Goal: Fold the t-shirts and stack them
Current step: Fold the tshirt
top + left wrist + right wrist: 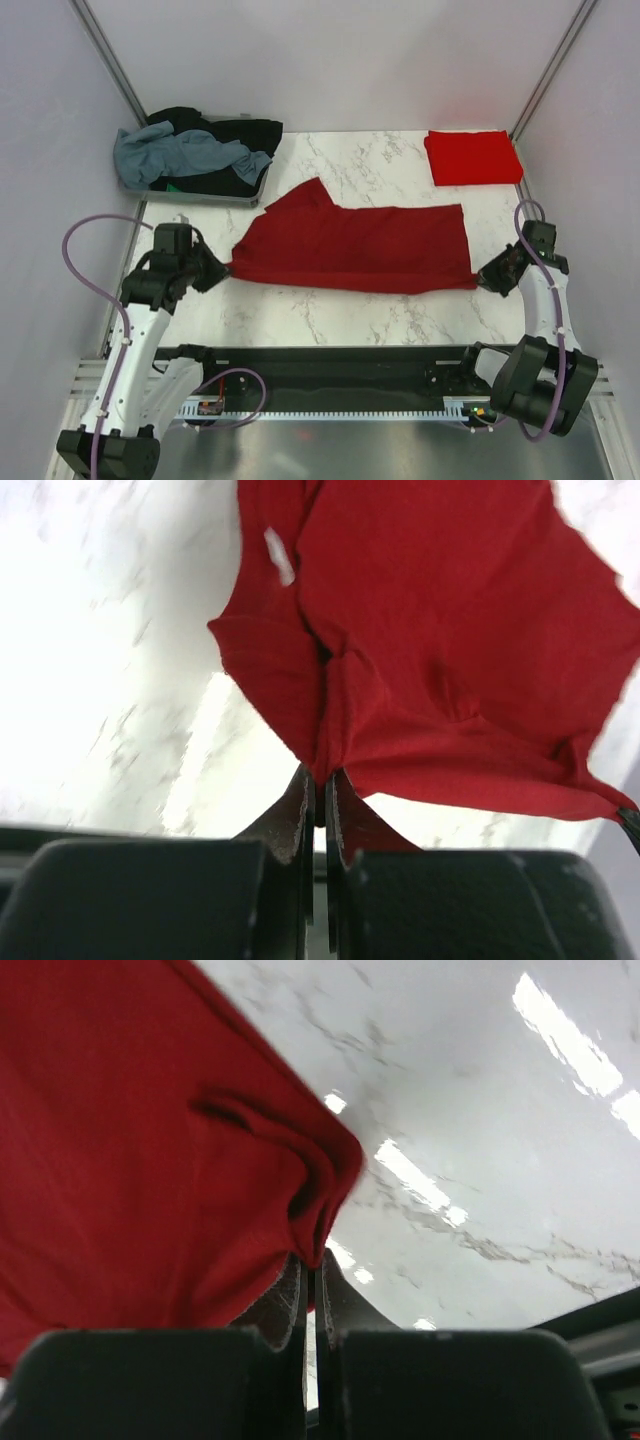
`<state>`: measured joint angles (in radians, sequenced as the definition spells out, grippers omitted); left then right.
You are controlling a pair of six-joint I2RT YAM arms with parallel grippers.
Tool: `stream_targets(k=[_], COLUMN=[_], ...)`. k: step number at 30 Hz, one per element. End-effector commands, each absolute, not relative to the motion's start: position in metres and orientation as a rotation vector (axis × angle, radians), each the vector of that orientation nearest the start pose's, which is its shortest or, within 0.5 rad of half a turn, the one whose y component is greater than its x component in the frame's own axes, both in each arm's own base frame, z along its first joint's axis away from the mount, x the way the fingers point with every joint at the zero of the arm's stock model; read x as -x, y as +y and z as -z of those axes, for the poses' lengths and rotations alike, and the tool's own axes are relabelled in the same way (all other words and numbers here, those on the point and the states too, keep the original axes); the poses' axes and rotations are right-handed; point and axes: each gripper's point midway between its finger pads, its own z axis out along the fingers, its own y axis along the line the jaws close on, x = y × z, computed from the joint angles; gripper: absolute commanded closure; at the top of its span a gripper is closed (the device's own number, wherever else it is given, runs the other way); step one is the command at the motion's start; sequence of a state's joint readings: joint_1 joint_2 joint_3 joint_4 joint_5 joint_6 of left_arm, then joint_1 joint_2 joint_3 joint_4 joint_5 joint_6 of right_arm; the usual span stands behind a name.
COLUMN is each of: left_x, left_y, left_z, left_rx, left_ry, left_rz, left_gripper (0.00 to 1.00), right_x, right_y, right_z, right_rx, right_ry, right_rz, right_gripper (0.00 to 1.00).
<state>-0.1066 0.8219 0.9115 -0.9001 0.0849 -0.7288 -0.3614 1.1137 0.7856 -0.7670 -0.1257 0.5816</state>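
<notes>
Red tee (472, 157) folded, parked far right. Maroon tee (360, 250) mid-fold: left gripper (227, 268) and right gripper (477, 276) each clamped on a corner. Tray pile (190, 152) left to fold.

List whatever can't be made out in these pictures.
- Top view: grey-blue tee and black tee hide the tray floor and anything beneath.
- Top view: folded red tee, too small to count layers.
- Left wrist view: blurred; left pincer covers the pinched edge of the dark red tee.
- Right wrist view: frame edge cuts off that tee beyond the right pincer.
</notes>
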Motion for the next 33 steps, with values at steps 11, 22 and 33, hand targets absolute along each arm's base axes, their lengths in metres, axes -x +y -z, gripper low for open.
stream_targets(k=[11,22,33], left_x=[-0.171,-0.198,-0.39], left_y=[-0.054,-0.067,-0.08], left_z=[-0.154,-0.17,-0.345], left_rx=[0.989,0.904,0.557], left_ry=[2.283,2.259,2.176], left_rz=[0.483,0.573,0.538], left_gripper=[0.96,0.98,0.98], right_x=[-0.201,-0.24,-0.447], right_y=[-0.04,-0.024,-0.025], right_z=[-0.077,-0.108,-0.296], right_rx=[-1.405,-1.334,-0.806], right_ry=[2.281,2.146,2.175], right_rz=[-0.308,-0.556,-0.542], right_gripper=[1.0,1.0,1.0])
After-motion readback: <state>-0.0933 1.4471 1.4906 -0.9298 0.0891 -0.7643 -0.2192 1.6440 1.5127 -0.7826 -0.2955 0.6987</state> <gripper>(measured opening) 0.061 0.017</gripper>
